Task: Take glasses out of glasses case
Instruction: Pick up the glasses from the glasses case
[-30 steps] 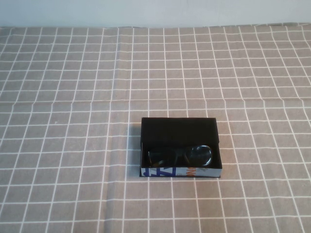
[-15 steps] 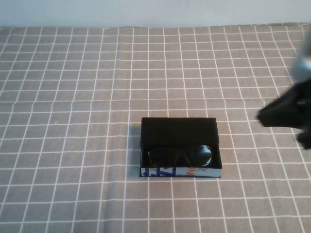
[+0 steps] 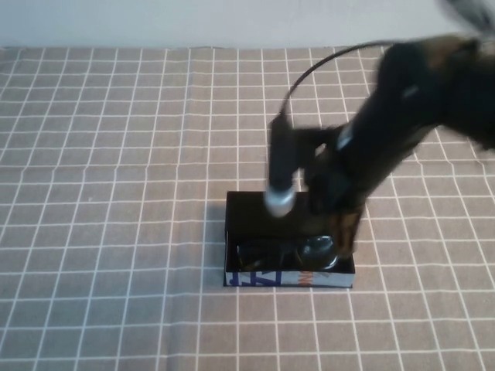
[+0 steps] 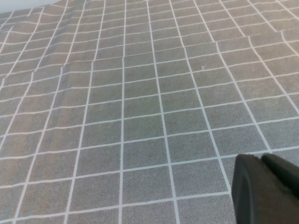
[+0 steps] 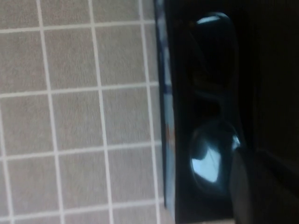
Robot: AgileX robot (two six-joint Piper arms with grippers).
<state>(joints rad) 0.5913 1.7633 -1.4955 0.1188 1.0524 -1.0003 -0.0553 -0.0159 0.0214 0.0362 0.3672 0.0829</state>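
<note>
dark blue and orange marks on glasses case (image 3: 288,276) front, none legible

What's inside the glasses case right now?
The glasses lie in the glasses case, along its light blue front side. The right gripper hangs over their right end, covering part of the case. The left gripper is away over bare cloth.

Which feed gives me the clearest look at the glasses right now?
The right wrist view: the glasses show large right of its centre, lying in the glasses case beside the right hand. The high view shows them partly covered by the right arm. The left wrist view shows only tablecloth and the left hand.
</note>
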